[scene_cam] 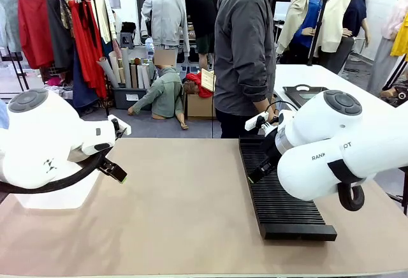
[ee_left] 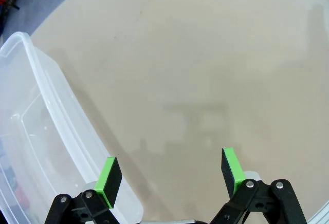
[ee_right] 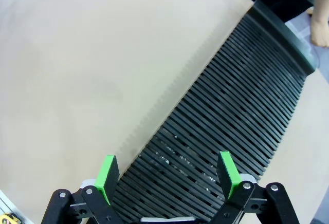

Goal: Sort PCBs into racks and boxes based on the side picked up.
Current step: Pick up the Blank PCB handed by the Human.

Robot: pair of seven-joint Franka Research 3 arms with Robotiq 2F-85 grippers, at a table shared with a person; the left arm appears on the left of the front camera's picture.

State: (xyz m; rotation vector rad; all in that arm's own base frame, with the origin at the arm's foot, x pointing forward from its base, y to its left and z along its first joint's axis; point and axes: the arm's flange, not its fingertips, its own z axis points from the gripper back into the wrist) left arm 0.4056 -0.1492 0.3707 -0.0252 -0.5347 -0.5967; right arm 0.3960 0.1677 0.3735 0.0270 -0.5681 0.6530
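Note:
The long black ribbed rack (scene_cam: 280, 195) lies on the right half of the table, running from the person toward me. Its slots (ee_right: 231, 116) look empty. My right gripper (scene_cam: 258, 153) hangs open just above the rack's left edge, and its green pads (ee_right: 107, 175) frame the near slots with nothing between them. Open too, my left gripper (scene_cam: 118, 153) hovers over bare tabletop at the left. The clear plastic tub (ee_left: 31, 131) sits beside my left gripper (ee_left: 172, 175) and appears empty. The PCBs are out of view.
A person in a grey jacket (scene_cam: 245, 48) stands at the table's far side, one hand (scene_cam: 264, 108) near the rack's far end. The tan tabletop (scene_cam: 185, 201) stretches between tub and rack. A dark flat tray (scene_cam: 306, 94) lies on a white table behind.

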